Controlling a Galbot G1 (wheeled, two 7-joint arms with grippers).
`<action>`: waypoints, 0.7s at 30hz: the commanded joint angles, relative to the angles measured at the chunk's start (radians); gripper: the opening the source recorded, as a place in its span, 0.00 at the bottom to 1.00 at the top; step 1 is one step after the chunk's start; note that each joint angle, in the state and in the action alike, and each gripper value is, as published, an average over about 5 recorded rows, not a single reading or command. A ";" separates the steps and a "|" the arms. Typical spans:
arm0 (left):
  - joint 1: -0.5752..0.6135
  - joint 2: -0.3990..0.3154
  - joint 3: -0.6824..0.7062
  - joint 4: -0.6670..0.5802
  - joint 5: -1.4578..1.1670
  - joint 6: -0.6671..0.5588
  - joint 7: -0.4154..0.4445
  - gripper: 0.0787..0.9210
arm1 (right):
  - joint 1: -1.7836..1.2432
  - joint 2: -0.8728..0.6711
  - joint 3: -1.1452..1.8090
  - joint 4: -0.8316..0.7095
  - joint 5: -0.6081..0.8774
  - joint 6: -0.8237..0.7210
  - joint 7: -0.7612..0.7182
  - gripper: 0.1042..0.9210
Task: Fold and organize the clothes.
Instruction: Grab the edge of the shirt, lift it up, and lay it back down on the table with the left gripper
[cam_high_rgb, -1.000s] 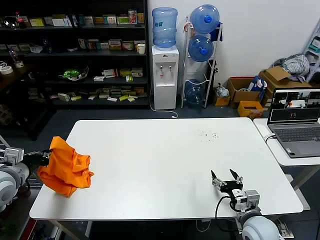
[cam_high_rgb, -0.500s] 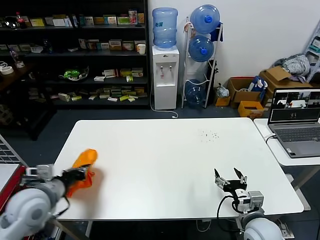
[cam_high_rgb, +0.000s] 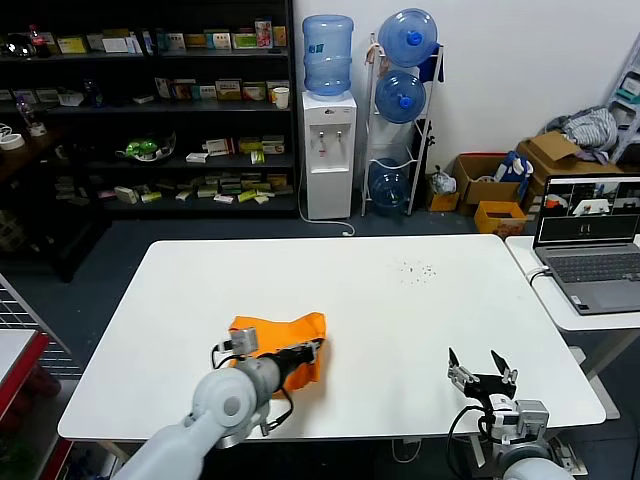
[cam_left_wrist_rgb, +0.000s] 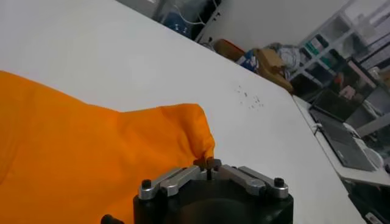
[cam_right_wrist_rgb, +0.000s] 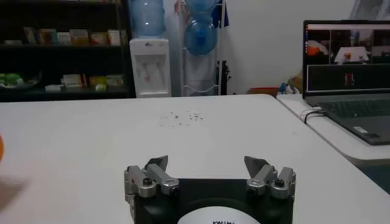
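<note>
Jaws of our left gripper (cam_left_wrist_rgb: 208, 163) are pressed together on a pinch of the orange T-shirt (cam_high_rgb: 282, 347), gripping a corner of its edge; the left wrist view shows the two fingertips meeting with the fabric caught between them. Our left arm reaches in from the near left side of the white surface (cam_high_rgb: 400, 300), and the gripper (cam_high_rgb: 312, 349) sits at the shirt's right edge.

We see the T-shirt lying loosely bunched on the near-centre part of the surface, spread flat in places and rumpled in others. From the left wrist view the cloth (cam_left_wrist_rgb: 79, 158) fills the area beside the gripper. We can read no lettering on the side that faces up.

Our right gripper (cam_right_wrist_rgb: 210, 167) has its jaws wide apart, holding and touching nothing. It hovers near the front right edge of the surface (cam_right_wrist_rgb: 91, 146), well apart from the shirt; in the head view it (cam_high_rgb: 480, 368) points away from us.

On a side table to the right stands an open laptop (cam_high_rgb: 590, 245); its screen text is too small for us to read.
</note>
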 joint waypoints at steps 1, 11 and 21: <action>-0.154 -0.200 0.187 0.172 0.055 -0.014 0.007 0.02 | -0.043 0.028 0.032 0.018 -0.005 -0.010 0.015 0.88; -0.096 -0.204 0.094 0.149 0.156 -0.073 0.077 0.03 | -0.016 0.018 0.012 -0.001 -0.015 0.028 -0.040 0.88; 0.417 -0.024 -0.408 -0.134 0.652 -0.556 0.484 0.32 | -0.039 0.046 0.093 0.031 -0.088 0.171 -0.280 0.88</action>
